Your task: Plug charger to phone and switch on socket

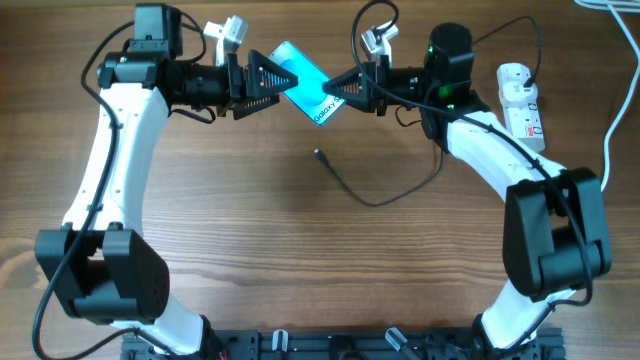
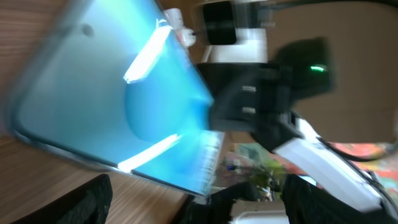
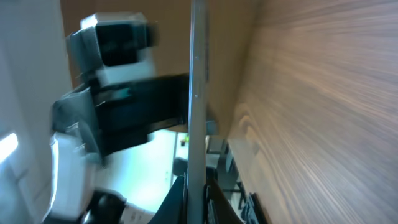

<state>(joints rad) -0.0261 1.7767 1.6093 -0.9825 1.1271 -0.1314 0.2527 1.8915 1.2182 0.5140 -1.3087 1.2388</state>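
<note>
Straight in at the right fingers [image 3: 178, 204]: pinched shut on the thin edge of the phone [image 1: 305, 84], seen edge-on from the right wrist as a pale upright strip. Tilted, turquoise face up toward the overhead camera, dark text at the end nearest those right fingers.

Across on the other side, the left fingers [image 2: 93, 198]: spread wide apart in the left wrist view, one dark tip low at each side, blue face and paler oval filling the frame just beyond them. Meeting the phone's far end from overhead, but touching or just short of it? Cannot tell, too blurred.

Further out now, on the base side of both sets of fingers: the charger [image 1: 322, 157], small connector tip lying loose on the worktop [image 1: 250, 250], well apart from the phone, not plugged in. Thin black cable curling off from there toward the right arm.

Farther still, out behind the right fingers and past that wrist: the socket [image 1: 522, 100], white, flat on the wood, switch marks too small to read. Farthest of all, a thick white cord [image 1: 609, 150] trailing down beyond it.
</note>
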